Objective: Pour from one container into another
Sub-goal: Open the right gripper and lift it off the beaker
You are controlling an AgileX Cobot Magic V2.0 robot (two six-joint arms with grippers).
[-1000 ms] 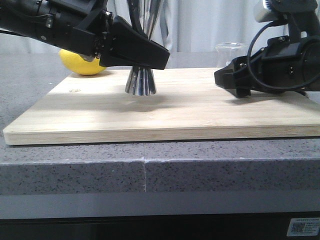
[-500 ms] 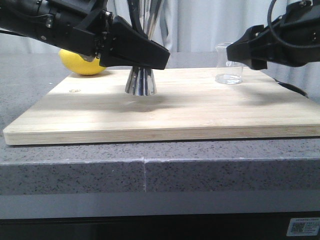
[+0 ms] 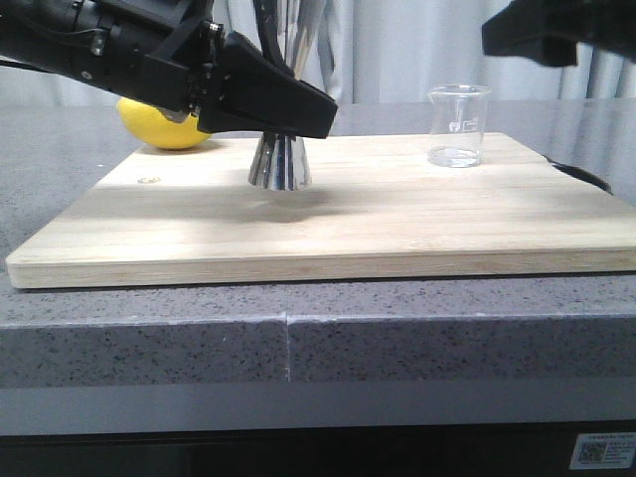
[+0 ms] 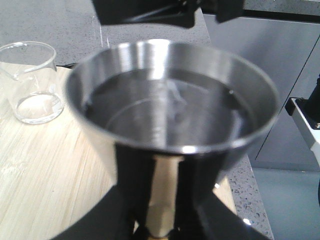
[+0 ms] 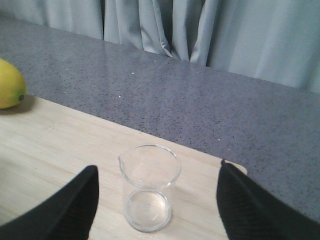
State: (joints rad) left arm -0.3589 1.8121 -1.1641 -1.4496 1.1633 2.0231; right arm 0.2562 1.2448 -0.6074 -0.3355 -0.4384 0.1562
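Observation:
The steel jigger (image 3: 280, 159) stands upright on the wooden board (image 3: 397, 219), left of centre. My left gripper (image 3: 316, 111) is shut on its narrow waist. In the left wrist view the jigger's upper cup (image 4: 170, 100) holds clear liquid, and the left gripper (image 4: 162, 200) clamps the gold waist below it. The glass beaker (image 3: 459, 126) stands upright at the board's back right and looks nearly empty. My right gripper (image 3: 532, 35) hangs open, high above and to the right of the beaker. From that wrist, the beaker (image 5: 149, 187) shows between the spread fingers (image 5: 75, 205) without touching them.
A yellow lemon (image 3: 164, 129) lies at the board's back left corner, behind my left arm. The board sits on a grey speckled counter (image 3: 298, 328). Grey curtains (image 5: 200, 30) hang behind the counter.
My right gripper has risen from low beside the beaker to high above it, and the beaker stands free on the board. The left gripper and jigger have not moved.

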